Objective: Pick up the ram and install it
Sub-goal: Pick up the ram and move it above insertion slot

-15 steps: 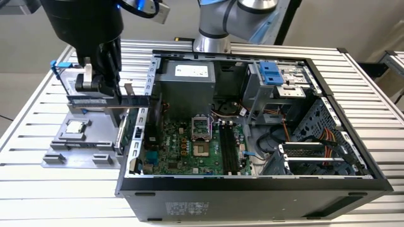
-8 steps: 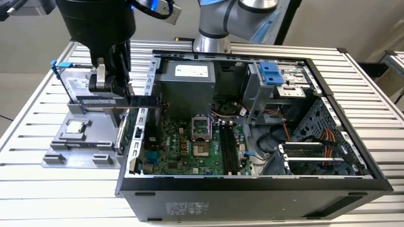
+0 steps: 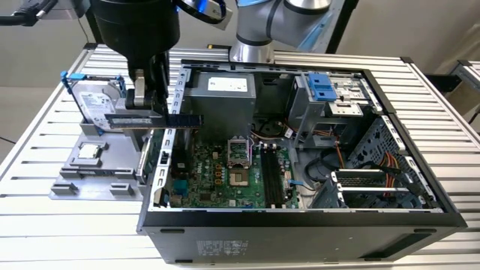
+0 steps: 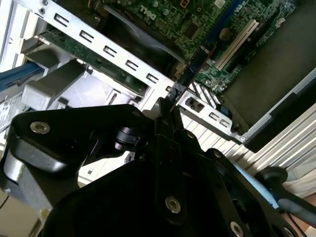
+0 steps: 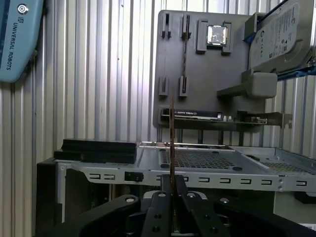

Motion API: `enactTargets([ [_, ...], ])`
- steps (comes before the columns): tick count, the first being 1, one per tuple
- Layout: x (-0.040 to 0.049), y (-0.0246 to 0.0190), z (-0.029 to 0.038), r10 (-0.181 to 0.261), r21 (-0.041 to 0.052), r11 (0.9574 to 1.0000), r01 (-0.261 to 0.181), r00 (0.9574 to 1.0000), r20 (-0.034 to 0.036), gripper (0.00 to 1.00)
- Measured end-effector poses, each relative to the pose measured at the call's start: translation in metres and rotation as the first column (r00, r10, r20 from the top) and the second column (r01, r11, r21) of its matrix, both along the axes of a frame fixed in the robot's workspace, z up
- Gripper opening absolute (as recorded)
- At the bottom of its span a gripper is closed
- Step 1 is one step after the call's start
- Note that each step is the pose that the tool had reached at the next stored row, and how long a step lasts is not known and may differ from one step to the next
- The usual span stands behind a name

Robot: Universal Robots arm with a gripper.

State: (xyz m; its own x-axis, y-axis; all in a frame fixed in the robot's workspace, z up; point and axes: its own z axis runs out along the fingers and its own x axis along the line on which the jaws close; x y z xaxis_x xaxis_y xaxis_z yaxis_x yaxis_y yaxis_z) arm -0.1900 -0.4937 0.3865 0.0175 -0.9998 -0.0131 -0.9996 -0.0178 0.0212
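We see the gripper (image 3: 148, 109) clenched on the ram (image 3: 154, 120), gripping it near the middle of its length and holding it off the surface (image 3: 45, 236). In the exterior view the ram is level, with its long axis running from that view's left to its right and its flat face towards the camera. It hangs across the upper edge of the computer case (image 3: 300, 236), at the case's side wall on the exterior view's left. One end points outward, away from the case and towards the hard drive (image 3: 94, 104) standing just outside that wall. The other end points inward over the open case, above the motherboard (image 3: 217, 174).

In both wrist views we see the ram edge-on, a thin dark strip (image 5: 172, 143) (image 4: 190, 74) running straight out from between the pinched gripper fingers (image 5: 160, 202) (image 4: 159, 116).

Outside the case, beside the same wall, lies a grey fixture plate (image 3: 75, 174) with a small silver processor chip (image 3: 90, 151) on it.
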Motion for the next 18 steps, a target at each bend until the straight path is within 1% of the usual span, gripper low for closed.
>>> enactTargets([
  [7, 0.0137, 0.0000, 0.0000, 0.000, 0.0000, 1.0000, 0.000, 1.0000, -0.0007, 0.00],
  [10, 0.0180, 0.0000, 0.0001, 0.000, -0.0001, 1.0000, 0.000, 1.0000, -0.0007, 0.00],
  [14, 0.0205, 0.0000, -0.0001, 0.003, 0.0001, 1.0000, -0.003, 1.0000, -0.0006, 0.00],
  [18, 0.0207, 0.0000, 0.0001, 0.003, -0.0002, 1.0000, -0.003, 1.0000, -0.0007, 0.00],
])
